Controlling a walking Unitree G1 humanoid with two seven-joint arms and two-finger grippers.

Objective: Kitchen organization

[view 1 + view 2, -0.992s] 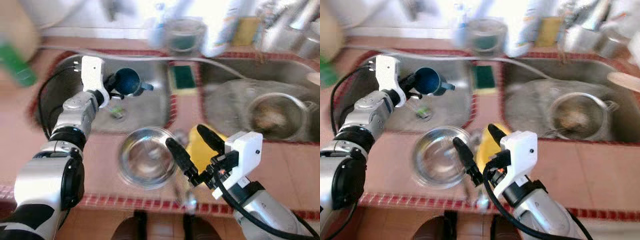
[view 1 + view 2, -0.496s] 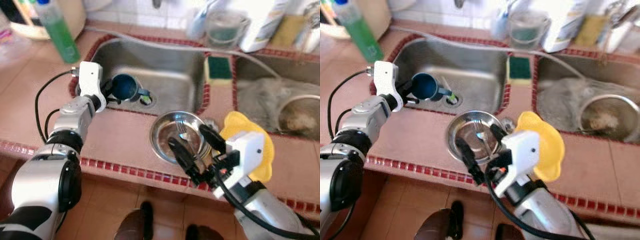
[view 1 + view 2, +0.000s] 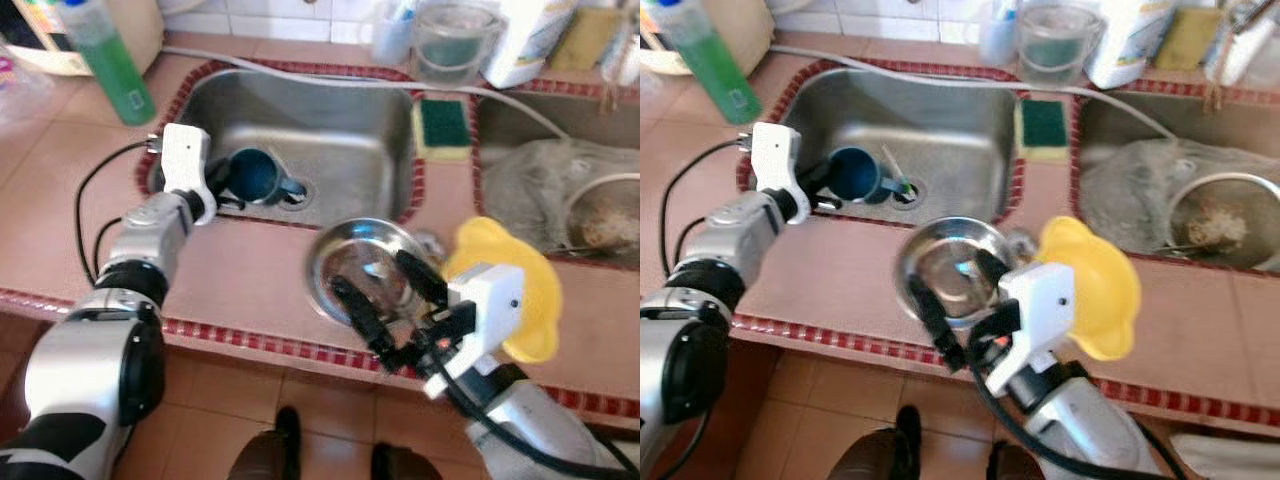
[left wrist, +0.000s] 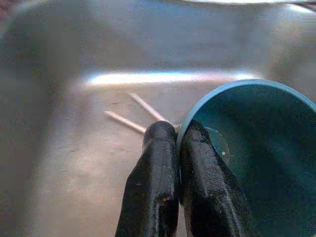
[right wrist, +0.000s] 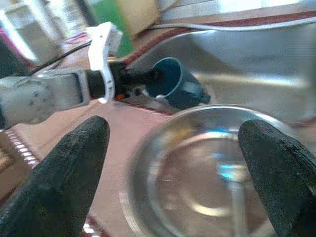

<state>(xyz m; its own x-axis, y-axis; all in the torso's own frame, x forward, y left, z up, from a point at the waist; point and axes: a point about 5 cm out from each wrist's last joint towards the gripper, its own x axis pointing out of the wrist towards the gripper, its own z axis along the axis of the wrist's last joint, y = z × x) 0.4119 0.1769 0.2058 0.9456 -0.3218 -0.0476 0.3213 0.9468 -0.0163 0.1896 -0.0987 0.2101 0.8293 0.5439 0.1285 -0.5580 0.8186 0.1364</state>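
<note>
Partly hidden: steel bowl (image 3: 365, 268), near rim covered by right gripper (image 3: 388, 300); spoon or fork inside blurred, not identifiable.
Cut off: green bottle (image 3: 105, 62) at far left, top out of frame; clear container (image 3: 459, 40) and white jug (image 3: 530, 40) along far edge.
Hard to make out: contents of pot (image 3: 1225, 225) in right basin, pale and blurred; 2 thin sticks (image 4: 136, 114) on sink floor, kind unclear.
Surface: terracotta tile counter (image 3: 245, 285) with red mosaic edging, double steel sink (image 3: 330, 120) set in; green sponge (image 3: 440, 122) on divider between basins; yellow plastic bowl right of steel bowl.
Room: tile floor (image 3: 220, 400) below near edge.
Left gripper (image 4: 175, 143): at left basin's near left corner, fingers pressed together, pinching rim of blue cup (image 3: 258, 175).
Blue cup: on its side in left basin, handle toward the right.
Right gripper: fingers wide apart, hovering over steel bowl at near counter edge.
Left wrist view: teal inside of cup, sticks beyond it.
Right wrist view: left arm (image 5: 54, 94) gripping cup beyond bowl.
</note>
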